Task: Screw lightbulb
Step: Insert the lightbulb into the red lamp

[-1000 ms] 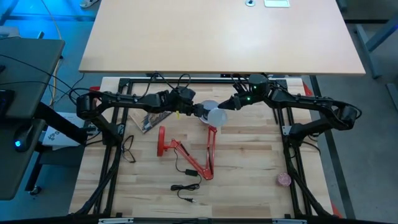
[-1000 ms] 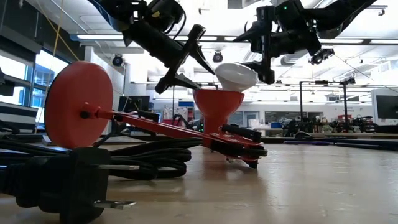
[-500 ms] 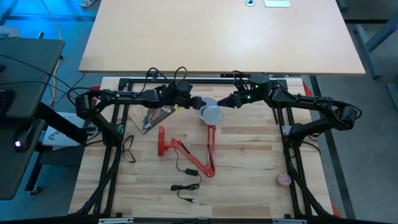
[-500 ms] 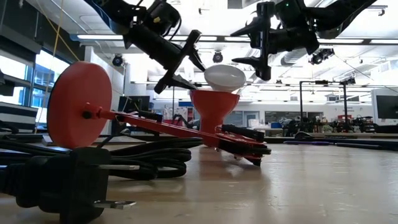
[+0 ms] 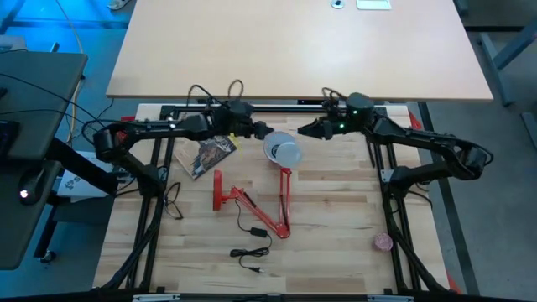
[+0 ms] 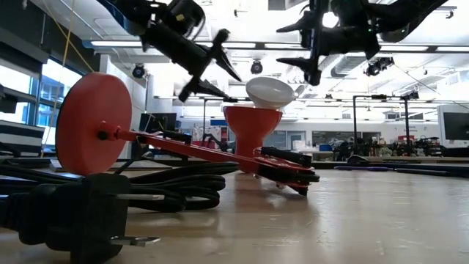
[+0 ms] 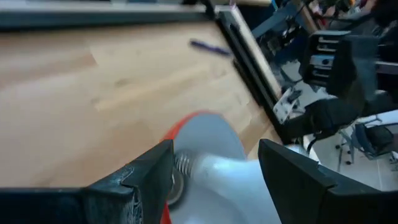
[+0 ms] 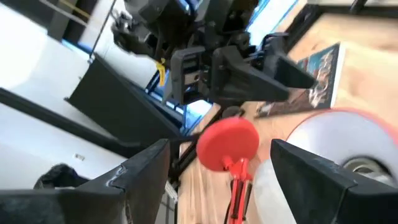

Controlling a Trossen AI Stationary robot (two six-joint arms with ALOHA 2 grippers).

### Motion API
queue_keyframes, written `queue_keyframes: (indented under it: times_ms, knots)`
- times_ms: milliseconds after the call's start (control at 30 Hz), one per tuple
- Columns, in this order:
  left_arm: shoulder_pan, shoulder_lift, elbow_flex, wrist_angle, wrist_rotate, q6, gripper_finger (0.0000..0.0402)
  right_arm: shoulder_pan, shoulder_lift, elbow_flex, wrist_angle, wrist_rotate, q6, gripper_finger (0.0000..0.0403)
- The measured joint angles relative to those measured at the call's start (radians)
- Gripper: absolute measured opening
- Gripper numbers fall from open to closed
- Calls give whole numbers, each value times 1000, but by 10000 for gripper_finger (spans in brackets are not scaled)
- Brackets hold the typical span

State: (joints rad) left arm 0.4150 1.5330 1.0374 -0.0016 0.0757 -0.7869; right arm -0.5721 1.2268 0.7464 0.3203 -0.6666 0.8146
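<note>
white domed lightbulb (image 6: pixel 270 90) resting tilted in red shade (image 6: pixel 253 121)

Pale, smooth wooden tabletop (image 5: pixel 336 243); glossy red plastic lamp base (image 6: pixel 92 122); matt white lightbulb (image 6: pixel 269 90) with metal threads.

lightbulb (image 7: pixel 224 177) clear of (spread) gripper (image 7: pixel 214 171) fingers (image 7: pixel 146 174)
</note>
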Motion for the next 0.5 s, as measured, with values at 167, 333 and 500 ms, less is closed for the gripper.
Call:
queue_keyframes:
  times_ms: [167, 333, 500]
  knots:
    - [47, -124, 0, -114, -16, 114, 227, -18, -100, 0, -200, 23, -3, 269]
    - [57, -256, -38, -253, -97, 270, 227, 66, -203, -1, -511, 220, -83, 218]
    - [65, -357, -243, -220, -37, 213, 185, 168, -228, -1, -618, 453, 53, 56]
